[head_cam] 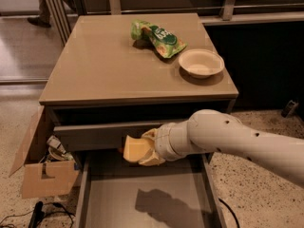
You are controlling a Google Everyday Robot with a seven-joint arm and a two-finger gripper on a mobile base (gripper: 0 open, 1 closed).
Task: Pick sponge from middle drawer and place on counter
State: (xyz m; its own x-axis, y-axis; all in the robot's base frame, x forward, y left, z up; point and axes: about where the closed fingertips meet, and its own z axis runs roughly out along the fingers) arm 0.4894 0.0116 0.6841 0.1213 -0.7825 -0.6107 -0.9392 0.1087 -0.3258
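My gripper (142, 151) at the end of the white arm is shut on the yellow sponge (135, 149) and holds it in the air above the open middle drawer (142, 198), in front of the closed grey drawer front. The drawer floor is bare, with the arm's shadow on it. The tan counter (114, 61) lies above and behind the gripper, higher than the sponge.
A green chip bag (159, 38) and a beige bowl (201, 62) sit on the counter's far right part. An open cardboard box (40, 167) with clutter stands on the floor left of the cabinet. A cable lies on the speckled floor.
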